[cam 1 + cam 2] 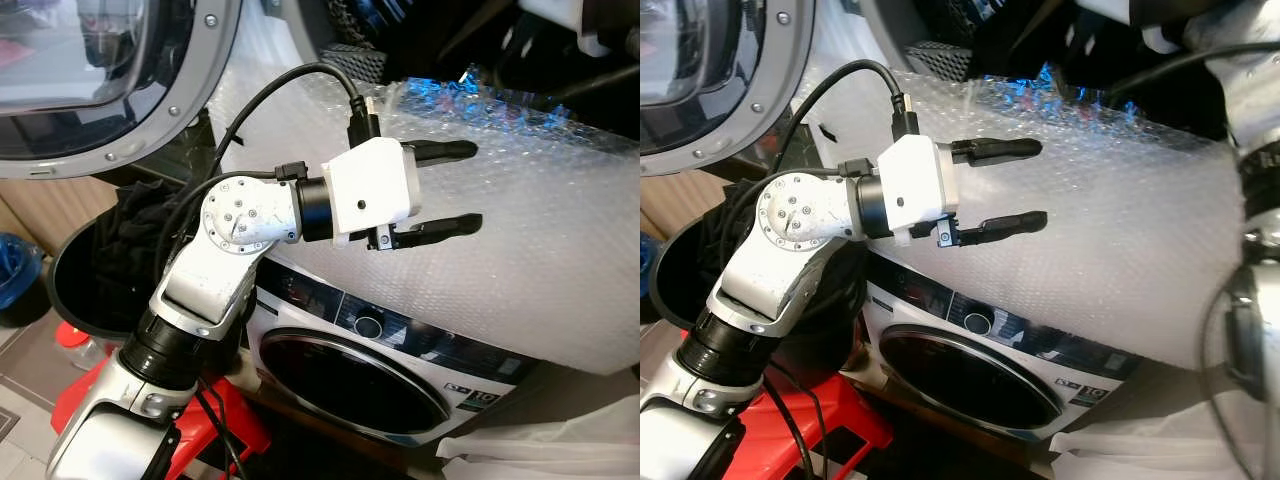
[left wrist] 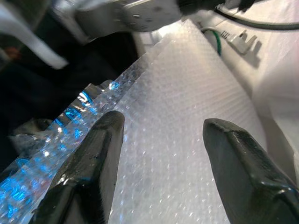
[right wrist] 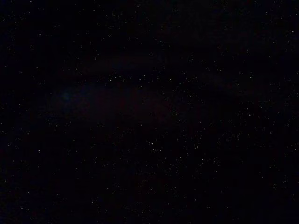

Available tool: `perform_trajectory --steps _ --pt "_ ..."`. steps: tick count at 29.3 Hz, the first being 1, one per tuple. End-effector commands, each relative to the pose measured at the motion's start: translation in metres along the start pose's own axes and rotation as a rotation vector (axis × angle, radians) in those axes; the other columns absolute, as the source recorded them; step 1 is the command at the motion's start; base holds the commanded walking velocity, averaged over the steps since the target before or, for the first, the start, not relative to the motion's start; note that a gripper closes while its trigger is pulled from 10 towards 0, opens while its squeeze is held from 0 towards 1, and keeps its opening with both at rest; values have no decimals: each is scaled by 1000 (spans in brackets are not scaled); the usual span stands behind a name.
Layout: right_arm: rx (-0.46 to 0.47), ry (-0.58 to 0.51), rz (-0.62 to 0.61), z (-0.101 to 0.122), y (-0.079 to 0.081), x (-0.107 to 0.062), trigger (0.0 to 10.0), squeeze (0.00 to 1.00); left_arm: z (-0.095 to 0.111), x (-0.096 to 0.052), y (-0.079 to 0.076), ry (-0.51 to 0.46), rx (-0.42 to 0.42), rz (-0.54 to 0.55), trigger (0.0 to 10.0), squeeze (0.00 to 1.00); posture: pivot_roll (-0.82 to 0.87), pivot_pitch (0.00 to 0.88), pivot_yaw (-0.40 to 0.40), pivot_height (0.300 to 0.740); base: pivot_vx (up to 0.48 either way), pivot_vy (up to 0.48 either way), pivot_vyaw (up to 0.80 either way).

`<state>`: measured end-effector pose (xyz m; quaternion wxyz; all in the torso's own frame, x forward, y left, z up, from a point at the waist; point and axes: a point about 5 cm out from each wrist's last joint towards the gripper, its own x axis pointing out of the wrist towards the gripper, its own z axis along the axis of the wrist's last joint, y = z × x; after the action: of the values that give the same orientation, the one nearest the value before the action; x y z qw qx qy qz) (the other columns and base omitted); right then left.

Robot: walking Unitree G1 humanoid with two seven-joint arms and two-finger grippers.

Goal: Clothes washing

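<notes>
A white front-loading washing machine (image 1: 300, 290) stands low in front of me, its dark round door (image 1: 350, 380) closed. Bubble wrap (image 1: 530, 230) covers its top. My left gripper (image 1: 477, 185) is held out over the bubble wrap, open, with nothing between its fingers (image 2: 100, 158). A large round door (image 1: 110, 90) with a grey rim hangs open at the upper left. Below it, a black basket (image 1: 70, 290) holds dark clothes (image 1: 130, 240). My right arm (image 1: 1252, 200) shows at the right edge. The right wrist view is black.
A red stand (image 1: 85, 395) sits under the basket, close to my left arm. A blue object (image 1: 15, 270) lies at the far left. White plastic sheeting (image 1: 560, 450) lies on the floor at the lower right. A dark opening (image 1: 450, 40) lies beyond the bubble wrap.
</notes>
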<state>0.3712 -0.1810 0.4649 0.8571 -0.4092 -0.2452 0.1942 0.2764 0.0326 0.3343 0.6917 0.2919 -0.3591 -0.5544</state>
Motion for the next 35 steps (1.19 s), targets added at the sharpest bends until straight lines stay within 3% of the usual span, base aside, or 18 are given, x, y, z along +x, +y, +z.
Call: perform_trajectory --steps 1,2,5,8,10,13,15,16,19,21,22,23,25,27,29,32,33,35 --pt "223 -48 -60 5 -12 -1 10000 0 6 2 -4 -18 0 -19 10000 0 106 142 -92 740 0 0 0" --pt "366 -35 -100 2 -11 4 10000 0 6 2 -3 -19 -3 -21 10000 0 106 142 -92 740 0 0 0" --pt "628 24 -92 -9 -1 11 10000 0 4 2 -2 -19 -15 -18 10000 0 101 139 -90 740 0 0 0" --pt "761 63 12 -14 12 13 10000 0 1 1 0 -12 -17 -17 10000 0 103 137 -93 740 0 0 0" --pt "572 108 58 -17 17 11 10000 0 -2 -1 1 -5 -22 -12 10000 0 103 137 -95 740 0 0 0" --pt "458 63 197 -6 18 6 10000 0 -5 -3 0 1 -28 -7 10000 0 103 137 -99 740 0 0 0" --pt "487 33 206 3 11 4 10000 0 -6 -3 -2 2 -33 -5 10000 0 101 136 -100 740 0 0 0" --pt "624 -40 151 16 0 5 10000 0 -7 -3 -4 2 -35 -4 10000 0 101 136 -100 740 0 0 0" --pt "745 -28 69 19 -10 5 10000 0 -7 -3 -5 1 -35 -2 10000 0 101 136 -100 740 0 0 0" --pt "942 -19 -168 13 -27 1 10000 0 -6 -1 -7 -5 -39 -1 10000 0 97 134 -102 740 0 0 0" --pt "970 -12 -215 11 -30 0 10000 0 -5 -1 -8 -6 -39 -2 10000 0 97 134 -102 740 0 0 0" --pt "949 21 -321 5 -34 -2 10000 0 -5 0 -9 -8 -40 -5 10000 0 97 134 -99 740 0 0 0" --pt "915 75 -352 0 -30 -1 10000 0 -5 0 -9 -9 -41 -6 10000 0 96 134 -98 740 0 0 0" --pt "792 172 -354 -9 -20 2 10000 0 -5 -1 -9 -9 -40 -5 10000 0 99 133 -96 740 0 0 0" --pt "724 217 -122 -10 7 12 10000 0 -5 -1 -8 -9 -41 -4 10000 0 99 133 -96 740 0 0 0" --pt "771 223 16 -7 22 15 10000 0 -6 -2 -8 -8 -40 -3 10000 0 101 138 -95 740 0 0 0" --pt "897 164 -22 3 11 14 10000 0 -6 -2 -7 -5 -40 0 10000 0 99 137 -98 740 0 0 0" --pt "892 157 -123 4 0 12 10000 0 -6 -2 -7 -4 -41 0 10000 0 99 137 -98 740 0 0 0"
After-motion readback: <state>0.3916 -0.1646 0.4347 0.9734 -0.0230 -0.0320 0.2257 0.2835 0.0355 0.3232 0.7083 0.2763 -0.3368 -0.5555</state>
